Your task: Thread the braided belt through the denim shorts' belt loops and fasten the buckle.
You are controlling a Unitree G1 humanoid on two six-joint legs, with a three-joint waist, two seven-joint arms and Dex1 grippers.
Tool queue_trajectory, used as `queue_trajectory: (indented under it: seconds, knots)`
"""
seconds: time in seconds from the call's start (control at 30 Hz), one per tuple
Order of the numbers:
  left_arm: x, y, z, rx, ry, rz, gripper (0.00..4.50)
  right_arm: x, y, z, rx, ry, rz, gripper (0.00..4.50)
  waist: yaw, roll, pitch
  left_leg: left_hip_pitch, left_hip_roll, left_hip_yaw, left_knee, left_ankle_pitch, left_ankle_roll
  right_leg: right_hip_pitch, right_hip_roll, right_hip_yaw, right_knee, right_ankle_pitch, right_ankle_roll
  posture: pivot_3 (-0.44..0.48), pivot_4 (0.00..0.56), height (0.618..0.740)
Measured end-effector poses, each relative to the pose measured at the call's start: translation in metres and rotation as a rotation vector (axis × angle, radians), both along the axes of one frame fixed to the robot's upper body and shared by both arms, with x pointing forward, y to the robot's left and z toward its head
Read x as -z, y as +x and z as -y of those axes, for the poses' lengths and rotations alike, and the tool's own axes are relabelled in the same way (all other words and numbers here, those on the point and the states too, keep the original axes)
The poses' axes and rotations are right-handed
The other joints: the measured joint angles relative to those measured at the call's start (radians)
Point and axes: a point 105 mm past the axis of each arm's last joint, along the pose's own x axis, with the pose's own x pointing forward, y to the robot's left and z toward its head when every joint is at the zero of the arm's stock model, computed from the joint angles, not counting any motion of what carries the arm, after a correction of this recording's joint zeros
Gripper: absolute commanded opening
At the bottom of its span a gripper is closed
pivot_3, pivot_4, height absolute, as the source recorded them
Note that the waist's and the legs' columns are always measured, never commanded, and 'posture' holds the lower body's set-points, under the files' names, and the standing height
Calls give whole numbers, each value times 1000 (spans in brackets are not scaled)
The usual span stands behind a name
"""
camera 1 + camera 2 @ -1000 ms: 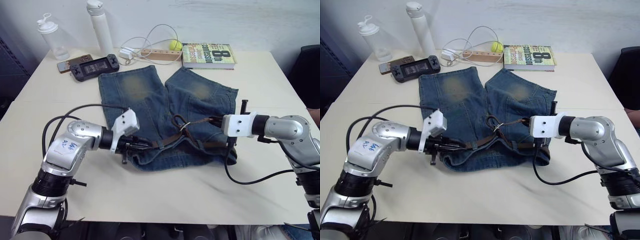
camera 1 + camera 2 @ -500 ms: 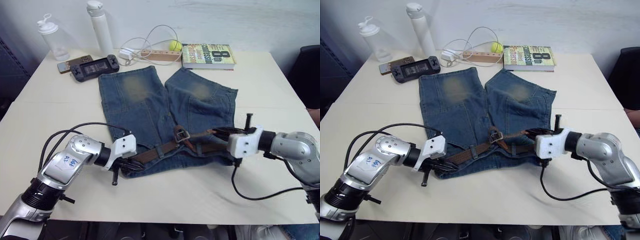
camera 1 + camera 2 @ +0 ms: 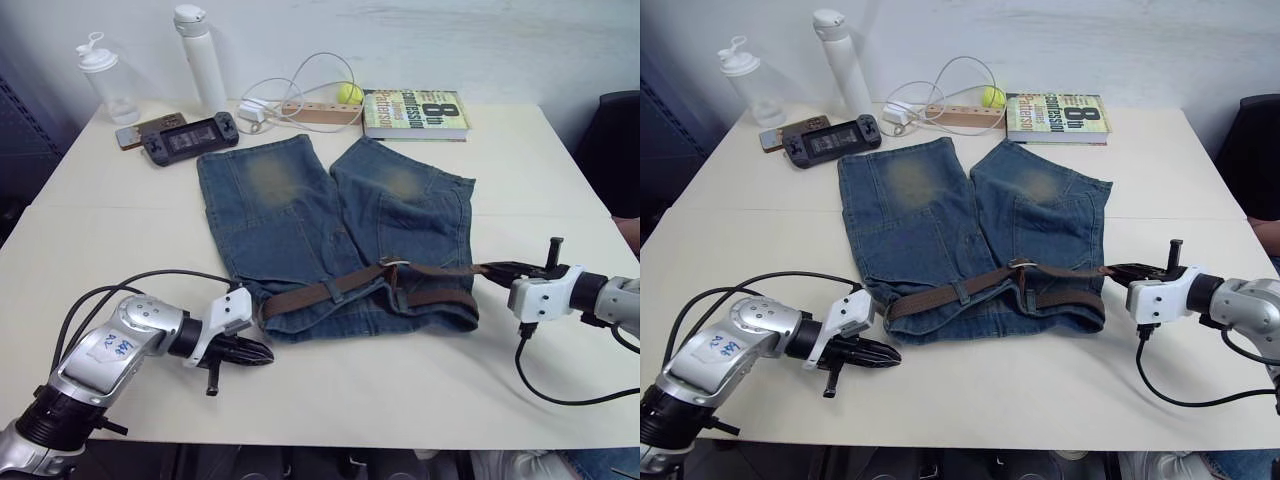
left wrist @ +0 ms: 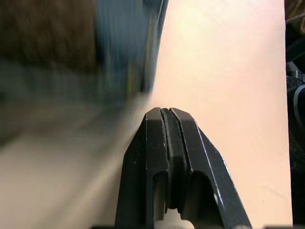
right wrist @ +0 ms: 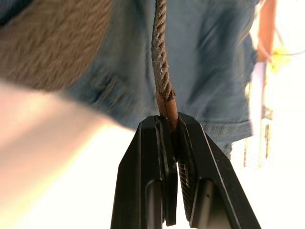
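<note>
The right gripper (image 5: 174, 128) has its two black fingers pressed tight on the tan leather tip of the long dark-brown braided belt (image 3: 940, 299). The belt runs from that gripper across the waistband of the faded blue denim shorts (image 3: 940, 215), which lie flat on the pale table (image 3: 1020, 375). It looks pulled straight and tight.

The small silver metal buckle (image 3: 1023, 266) sits near the middle of the waistband, well apart from both grippers. A short blue denim belt loop (image 3: 962, 291) crosses over the belt on the far side of the buckle from the right gripper.

The left gripper (image 4: 167, 119) hangs just off the corner of the shorts, fingers squeezed together with nothing between them. A bend of the belt lies just beside it.

What could go wrong? The tip is thin and smooth, so I think it could slip out if the right gripper pulls harder. A hard pull could also drag the soft shorts sideways or bunch them up, since nothing holds them down. The belt might slide too far, too.

The belt is woven, ropey and bumpy. The denim is thick, floppy and worn yellow on the legs.
</note>
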Motion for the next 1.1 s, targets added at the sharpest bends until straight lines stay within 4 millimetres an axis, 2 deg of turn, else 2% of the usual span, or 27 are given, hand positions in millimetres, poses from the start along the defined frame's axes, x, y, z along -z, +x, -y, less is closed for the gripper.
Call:
queue_trajectory:
  seconds: [0.2,0.3,0.4,0.47,0.63,0.7,0.9,0.97,1.03,1.1]
  knots:
    - [1,-3,-1,-19,-11,-8,57,-3,-3,0,-23,-2,1,0,-1,1,0,1,0,1,-1,0,-1,0,0,1,0,0,0,0,150,703]
    - [1,-4,-1,-26,-29,-14,57,0,-10,-10,-62,11,-21,0,0,1,0,1,1,1,-1,0,-1,0,0,1,0,0,0,0,150,703]
    - [-3,-4,0,-45,-80,-45,57,6,-16,-29,-111,41,-47,0,-1,1,0,1,1,1,-1,0,-1,0,0,1,0,0,0,0,150,703]
    - [-19,-3,-1,-63,-166,-66,57,8,-19,-42,-140,60,-60,0,0,1,0,1,1,1,-1,0,-1,0,1,1,1,0,0,0,150,703]
    - [-76,1,-8,-75,-369,-54,57,7,-23,-52,-151,75,-72,0,1,1,0,1,1,0,-1,0,-1,0,1,1,0,0,0,0,150,703]
    - [-86,0,-9,-76,-404,-58,57,8,-23,-52,-143,80,-79,0,0,1,0,1,1,1,-1,0,-1,0,1,1,0,0,0,0,150,703]
    - [-85,0,-7,-85,-416,-90,57,8,-23,-54,-139,84,-81,0,0,1,0,1,1,1,-1,0,-2,0,1,1,0,0,0,0,150,703]
    - [-87,19,6,-81,-377,7,57,10,-22,-55,-124,110,-83,0,8,0,-1,1,1,-1,-1,0,-2,1,1,0,0,0,0,0,150,703]
    - [-85,36,19,-83,-343,90,57,10,-22,-66,-146,137,-72,0,9,0,-1,1,-1,-1,-1,0,-2,2,0,1,0,0,0,0,150,703]
    - [-70,47,25,-101,-300,121,57,11,-23,-67,-141,140,-75,0,2,0,-1,1,-1,1,-3,-1,-2,1,1,1,-1,0,1,0,150,703]
